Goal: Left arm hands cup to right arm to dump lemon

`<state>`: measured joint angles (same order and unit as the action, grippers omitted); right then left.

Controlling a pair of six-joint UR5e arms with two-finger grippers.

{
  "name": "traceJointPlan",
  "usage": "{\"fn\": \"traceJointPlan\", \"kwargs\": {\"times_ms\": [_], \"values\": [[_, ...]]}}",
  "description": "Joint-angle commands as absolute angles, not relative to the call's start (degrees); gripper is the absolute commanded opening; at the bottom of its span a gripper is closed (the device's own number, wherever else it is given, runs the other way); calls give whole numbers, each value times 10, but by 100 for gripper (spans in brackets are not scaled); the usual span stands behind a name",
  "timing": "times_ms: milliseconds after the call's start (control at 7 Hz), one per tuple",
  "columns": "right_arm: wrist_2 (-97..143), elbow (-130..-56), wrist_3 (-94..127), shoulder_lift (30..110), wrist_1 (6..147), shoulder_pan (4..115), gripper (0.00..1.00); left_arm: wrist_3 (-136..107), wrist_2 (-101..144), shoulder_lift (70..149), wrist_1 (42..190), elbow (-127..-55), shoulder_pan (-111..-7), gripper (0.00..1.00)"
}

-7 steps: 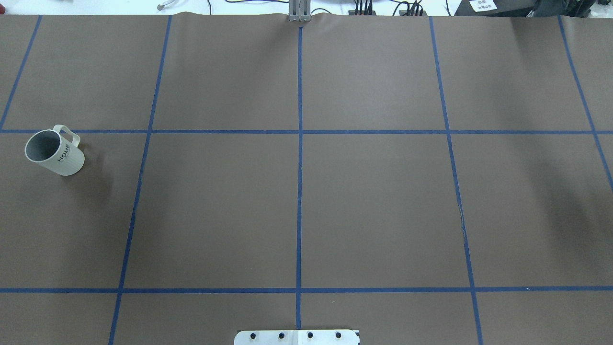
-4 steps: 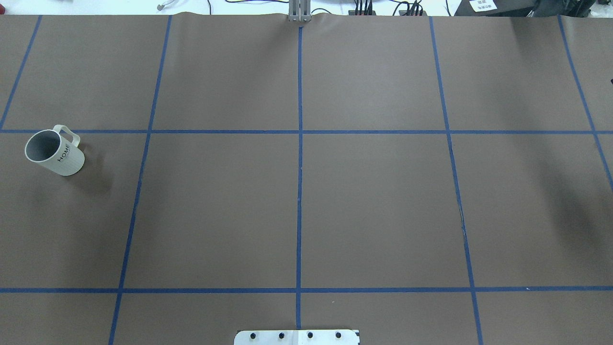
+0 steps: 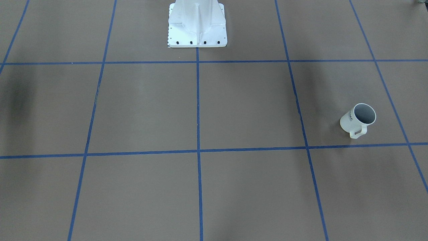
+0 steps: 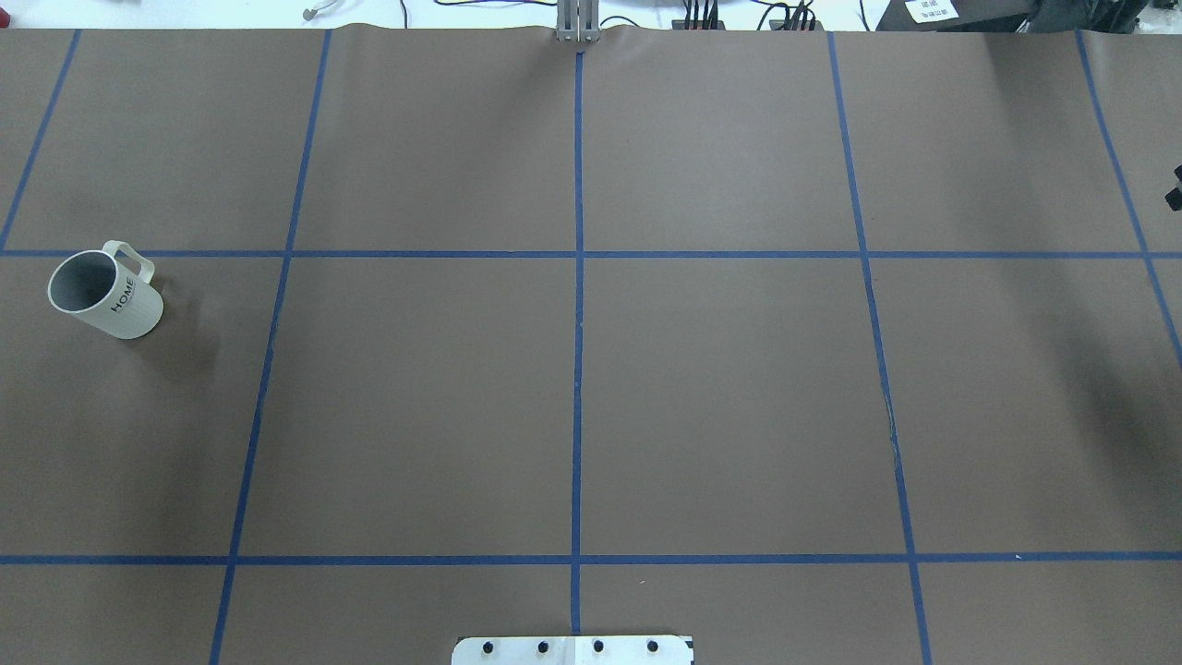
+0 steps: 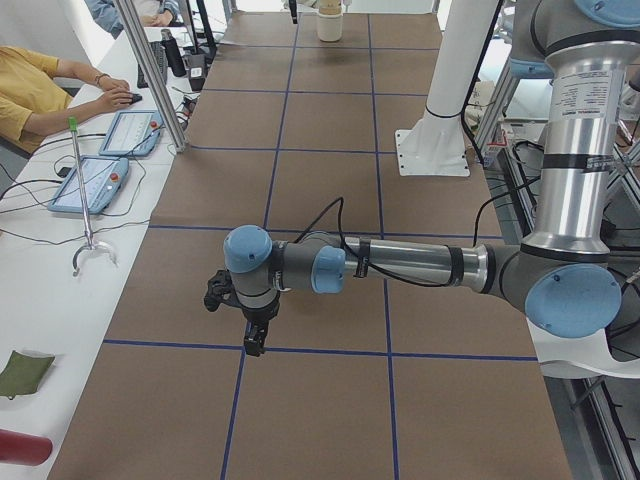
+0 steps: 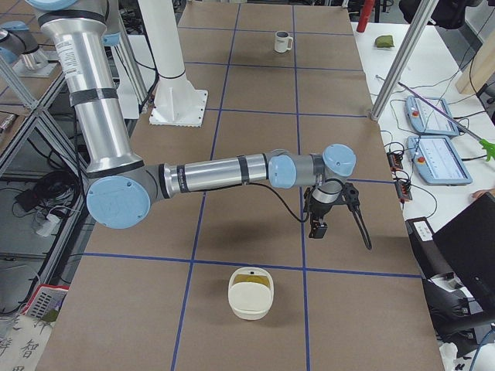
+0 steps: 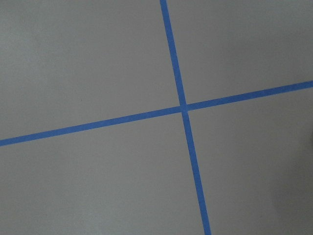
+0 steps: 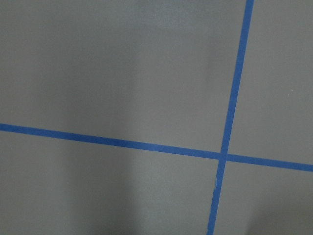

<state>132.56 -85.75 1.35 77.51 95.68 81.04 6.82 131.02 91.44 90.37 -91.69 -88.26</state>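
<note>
Left hand (image 5: 254, 338) and right hand (image 6: 317, 224), two in all, hang fingers-down over opposite ends of the desk (image 4: 720, 397); whether either is open or closed cannot be told. One cup (image 4: 106, 296) stands upright near the desk's left end, just robot-side of a tape line, with its handle pointing away from the robot. One cream container (image 6: 250, 294), yellowish inside, sits toward the right end. A blue tape grid (image 4: 578, 369) marks the brown cover. One white pedestal (image 3: 197, 23); two people.
</note>
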Motion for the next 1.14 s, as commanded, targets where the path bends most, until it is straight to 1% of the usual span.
{"fn": "traceJointPlan", "kwargs": {"times_ms": [0, 1000], "values": [[1329, -863, 11, 780, 956, 811, 100, 61, 1310, 911, 900, -910, -883, 100], [1328, -867, 9, 786, 955, 811, 100, 64, 1294, 909, 912, -918, -883, 100]]}}
